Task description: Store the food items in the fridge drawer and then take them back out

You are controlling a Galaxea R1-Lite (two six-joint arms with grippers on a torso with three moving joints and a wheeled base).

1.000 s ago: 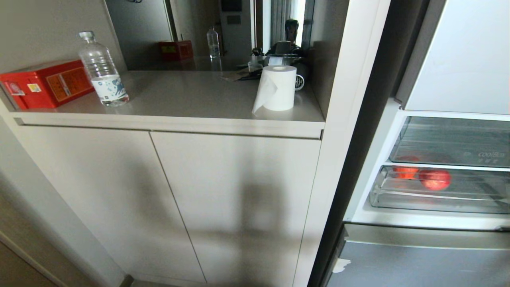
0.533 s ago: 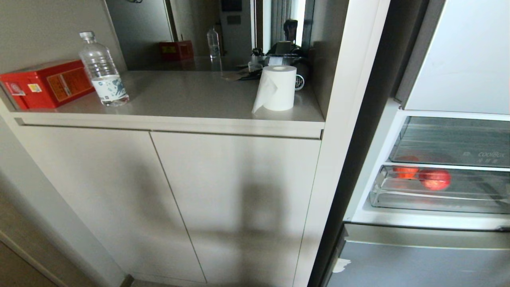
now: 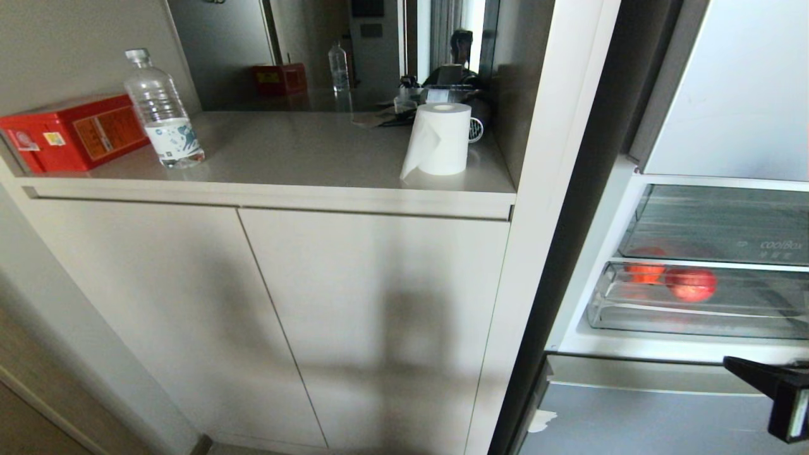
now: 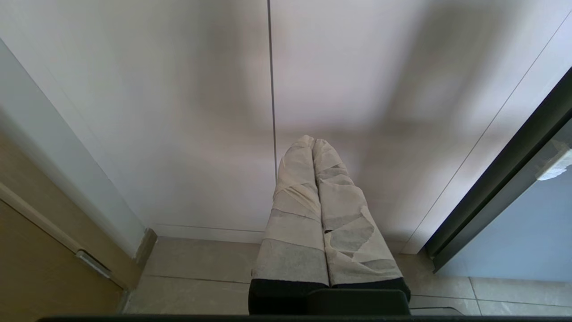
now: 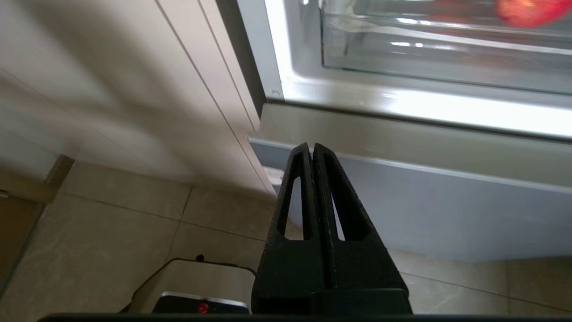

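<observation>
The right tool (image 3: 733, 363) pokes in at the head view's 4 o'clock edge, below the drawer (image 3: 689, 316), its fingers (image 5: 308, 179) pressed together, holding nothing. In the drawer, toward 3 o'clock, sit the orange food (image 3: 644, 272) and the red food (image 3: 692, 284), side by side. The left tool (image 4: 313, 144), taped fingertips together, empty, points at the cabinet doors (image 4: 201, 112).

A home kitchen: an open fridge (image 3: 714, 158) with a clear drawer (image 3: 695, 316) stands just above the right end effector (image 3: 733, 365), and beside it pale cabinets carry a worktop (image 3: 303, 151) with a water bottle (image 3: 162, 110), paper roll (image 3: 439, 139) and red box (image 3: 72, 133), over a tiled floor (image 5: 111, 232).
</observation>
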